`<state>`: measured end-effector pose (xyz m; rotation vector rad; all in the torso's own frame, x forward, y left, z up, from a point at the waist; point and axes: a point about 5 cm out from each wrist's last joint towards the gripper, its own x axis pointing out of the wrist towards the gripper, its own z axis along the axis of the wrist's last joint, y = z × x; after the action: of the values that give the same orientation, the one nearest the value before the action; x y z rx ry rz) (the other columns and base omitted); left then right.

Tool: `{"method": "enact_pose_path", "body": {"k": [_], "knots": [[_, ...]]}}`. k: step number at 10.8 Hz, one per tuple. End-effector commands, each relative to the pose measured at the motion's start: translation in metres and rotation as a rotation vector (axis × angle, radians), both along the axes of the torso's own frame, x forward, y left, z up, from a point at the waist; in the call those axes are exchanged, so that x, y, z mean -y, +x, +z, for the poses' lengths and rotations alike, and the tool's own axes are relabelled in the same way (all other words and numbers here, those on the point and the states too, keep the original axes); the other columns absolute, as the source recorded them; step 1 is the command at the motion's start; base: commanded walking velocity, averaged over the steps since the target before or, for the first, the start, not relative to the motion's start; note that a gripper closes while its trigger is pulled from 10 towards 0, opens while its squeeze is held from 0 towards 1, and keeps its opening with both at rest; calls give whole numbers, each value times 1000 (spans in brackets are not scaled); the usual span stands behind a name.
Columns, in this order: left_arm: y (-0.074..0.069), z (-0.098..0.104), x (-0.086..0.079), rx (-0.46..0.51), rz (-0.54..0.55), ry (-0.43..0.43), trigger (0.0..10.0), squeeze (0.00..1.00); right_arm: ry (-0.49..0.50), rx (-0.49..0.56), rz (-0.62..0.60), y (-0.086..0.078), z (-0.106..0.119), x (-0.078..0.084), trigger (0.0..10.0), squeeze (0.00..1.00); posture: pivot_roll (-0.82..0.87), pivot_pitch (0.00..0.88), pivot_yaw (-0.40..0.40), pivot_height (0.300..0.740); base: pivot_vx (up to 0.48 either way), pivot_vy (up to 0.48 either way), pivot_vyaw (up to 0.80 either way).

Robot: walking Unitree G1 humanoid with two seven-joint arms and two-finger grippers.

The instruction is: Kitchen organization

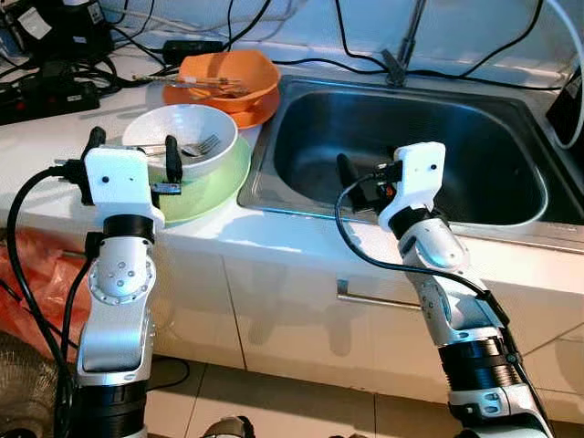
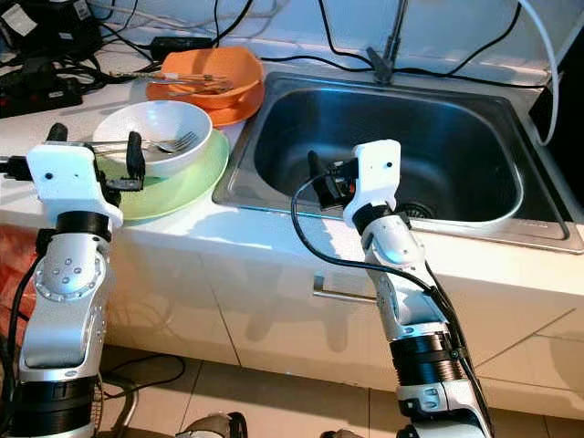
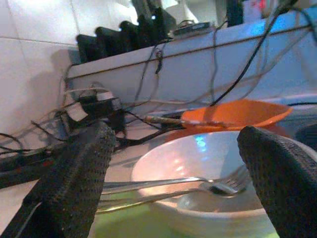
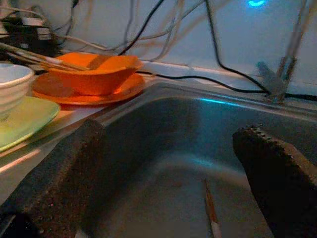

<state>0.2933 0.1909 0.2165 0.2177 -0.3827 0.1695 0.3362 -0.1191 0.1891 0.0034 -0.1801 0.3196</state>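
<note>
1. While the left gripper [image 1: 132,151] hovers mid-left, jaws apart, at the white bowl [image 1: 182,137], a fork and a spoon lie loose inside.
2. Right gripper [image 1: 351,182], jaws apart and empty, hangs centre frame over the sink [image 1: 493,173].
3. Risk: tilting the bowl could spill the fork and spoon; it sits on a green plate [image 1: 214,187] that may slide.
4. White table [image 1: 36,146], cables upper left, orange bowl [image 1: 228,78] behind.

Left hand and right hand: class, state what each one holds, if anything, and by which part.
Nothing is held. The left hand is open near the white bowl with a fork and a spoon, not touching it. The right hand is open over the sink.
</note>
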Motion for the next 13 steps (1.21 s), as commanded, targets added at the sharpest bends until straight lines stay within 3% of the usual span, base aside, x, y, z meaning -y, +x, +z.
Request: {"method": "enact_pose_path", "body": {"k": [1,2,4,6,7,9,13], "knots": [[-1,12,7,40,-76,-52,10000,0,8,24,85,-5,10,-6,10000,0,49,93,-18,740,0,0,0],[-5,19,8,53,-116,-114,10000,0,-16,33,194,-11,13,-15,10000,0,48,91,-21,740,0,0,0],[-19,25,-6,69,-75,-97,10000,0,-71,23,314,-19,11,-21,10000,0,61,88,-26,740,0,0,0],[-28,6,-23,-6,14,-121,10000,0,-94,-2,424,-27,5,-29,10000,0,78,84,-29,740,0,0,0],[-28,0,-23,-42,20,-125,10000,0,-102,-19,500,-33,3,-36,10000,0,89,83,-30,740,0,0,0],[-21,-17,-22,-138,-34,-183,10000,0,-110,-28,530,-34,2,-38,10000,0,86,85,-33,740,0,0,0],[-6,-16,-29,-141,-90,-139,10000,0,-120,-22,489,-32,4,-31,10000,0,65,92,-44,740,0,0,0]]}}
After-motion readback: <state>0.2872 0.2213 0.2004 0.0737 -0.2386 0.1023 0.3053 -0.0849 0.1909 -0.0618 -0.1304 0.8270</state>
